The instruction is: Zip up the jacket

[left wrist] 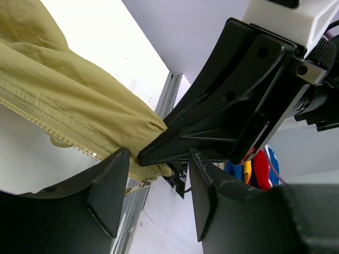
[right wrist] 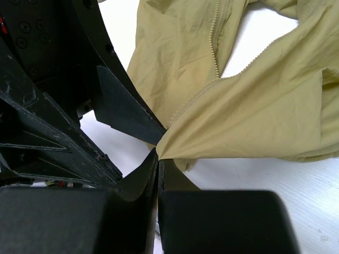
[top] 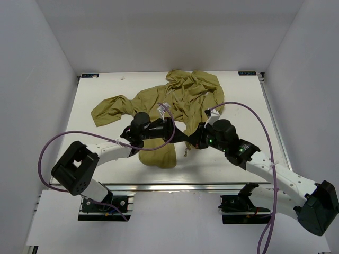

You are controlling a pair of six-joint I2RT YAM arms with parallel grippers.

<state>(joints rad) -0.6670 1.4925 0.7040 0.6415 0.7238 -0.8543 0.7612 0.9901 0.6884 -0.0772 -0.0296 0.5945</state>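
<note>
The left gripper (left wrist: pixel 159 159) stands half open: its two fingers (left wrist: pixel 108 193) are apart with a clear gap, and they clamp nothing. In this gap sits the tip of the right gripper (right wrist: pixel 158 159) together with a folded edge of the jacket (top: pixel 180 100). The left finger seems to touch the cloth at this edge, but I cannot tell this for sure. The right gripper is clenched, its two fingers pressed together on a small pinch of the jacket's front edge, so the cloth is pulled into a point there.

There are two grippers and one jacket. One row of zipper teeth (left wrist: pixel 50 126) runs along the edge just beside the left gripper; in the right wrist view a second toothed edge (right wrist: pixel 214 47) goes up and away from the pinched spot.

The two grippers meet tip to tip over the lower part of the jacket. The rest of the jacket lies wrinkled on the white table (top: pixel 238 153), spreading from the grippers toward the far side.
</note>
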